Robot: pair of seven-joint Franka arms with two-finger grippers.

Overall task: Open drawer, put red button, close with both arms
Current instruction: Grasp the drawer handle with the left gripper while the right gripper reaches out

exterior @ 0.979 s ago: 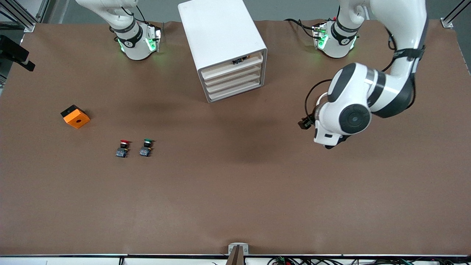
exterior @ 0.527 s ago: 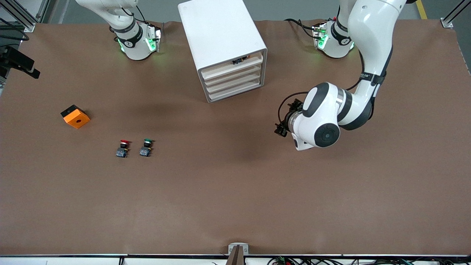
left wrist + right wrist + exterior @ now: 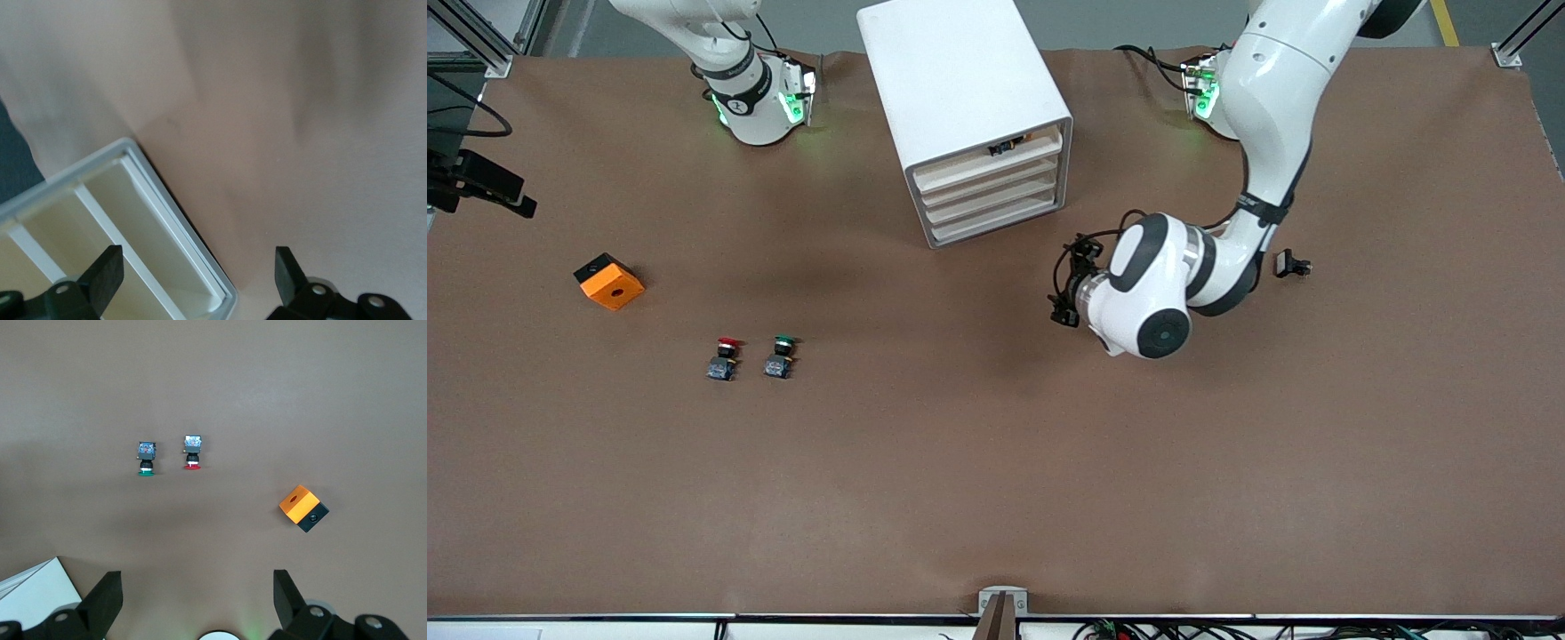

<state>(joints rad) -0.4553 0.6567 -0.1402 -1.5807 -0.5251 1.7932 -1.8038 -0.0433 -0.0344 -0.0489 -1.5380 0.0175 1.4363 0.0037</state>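
Note:
The white cabinet (image 3: 960, 80) stands between the two arm bases, with all four cream drawer fronts shut; the top drawer (image 3: 987, 165) is flush. The red button (image 3: 727, 356) lies on the table toward the right arm's end, beside the green button (image 3: 781, 356); it also shows in the right wrist view (image 3: 192, 451). My left gripper (image 3: 1063, 295) is open and empty, low in front of the cabinet's lower corner, which shows at the lower left of the left wrist view (image 3: 200, 267). My right gripper (image 3: 197, 590) is open and empty, high over the table near its base.
An orange cube (image 3: 609, 282) with a hole lies toward the right arm's end; it also shows in the right wrist view (image 3: 303, 508). A small black part (image 3: 1291, 264) lies by the left arm's elbow. A small dark piece (image 3: 1005, 146) sits in the slot above the top drawer.
The left arm has swung in from its end of the table toward the cabinet's front corner, uncovering the small black part. The buttons, cube and drawers have not moved.

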